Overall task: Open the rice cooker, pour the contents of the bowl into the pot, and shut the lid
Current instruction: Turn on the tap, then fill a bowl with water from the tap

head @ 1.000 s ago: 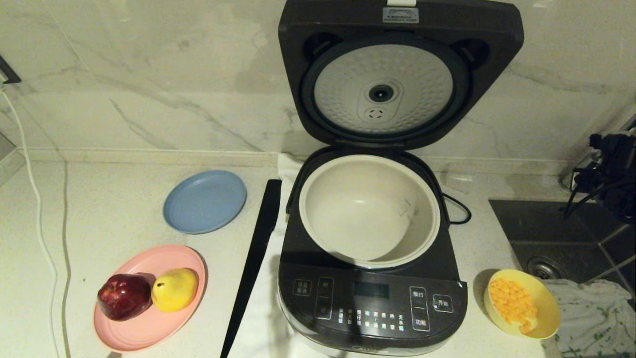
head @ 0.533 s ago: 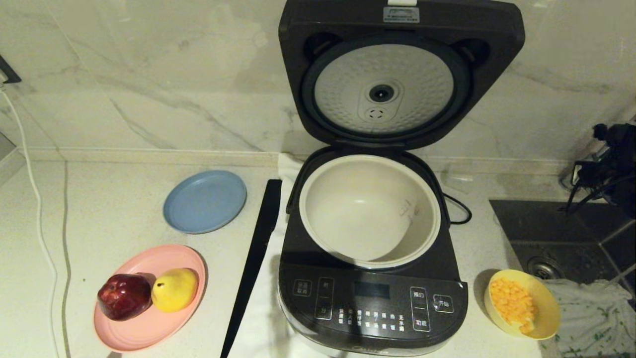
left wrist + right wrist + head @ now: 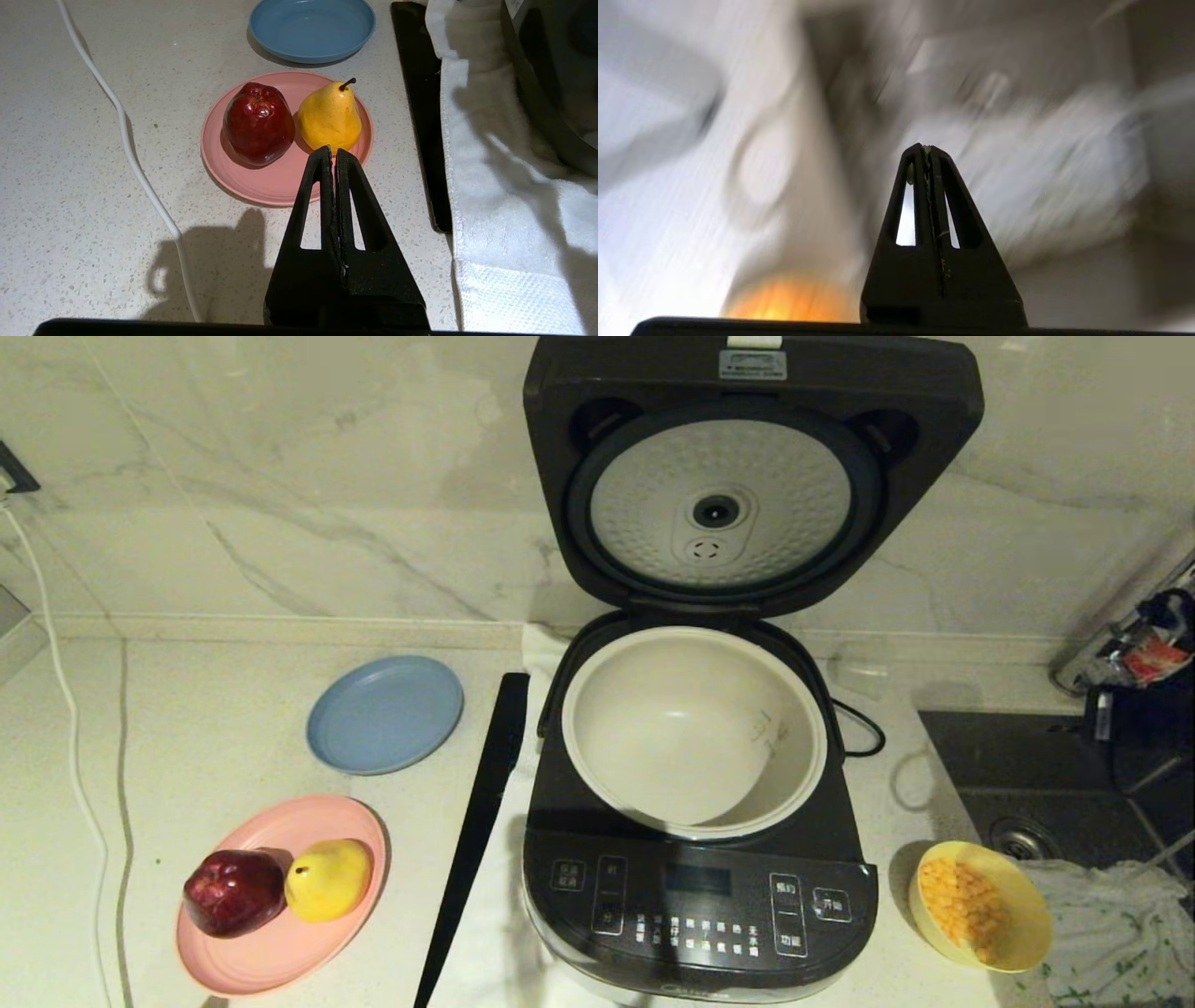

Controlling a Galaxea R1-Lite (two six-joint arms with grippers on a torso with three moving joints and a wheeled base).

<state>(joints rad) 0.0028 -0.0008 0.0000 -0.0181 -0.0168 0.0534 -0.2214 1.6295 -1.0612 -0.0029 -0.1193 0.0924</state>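
Bowl [image 3: 980, 905] apart from right claw [image 3: 927, 148]

The pale speckled desk [image 3: 205, 728] carries the rice cooker [image 3: 700, 905] on a white towel [image 3: 504, 196], with a black strip [image 3: 481, 812] just beside it. To the robot's left lie a blue plate [image 3: 385, 714], a pink plate [image 3: 280, 943] and a white cable [image 3: 70, 728] — to its right, the yellow bowl [image 3: 1022, 905].
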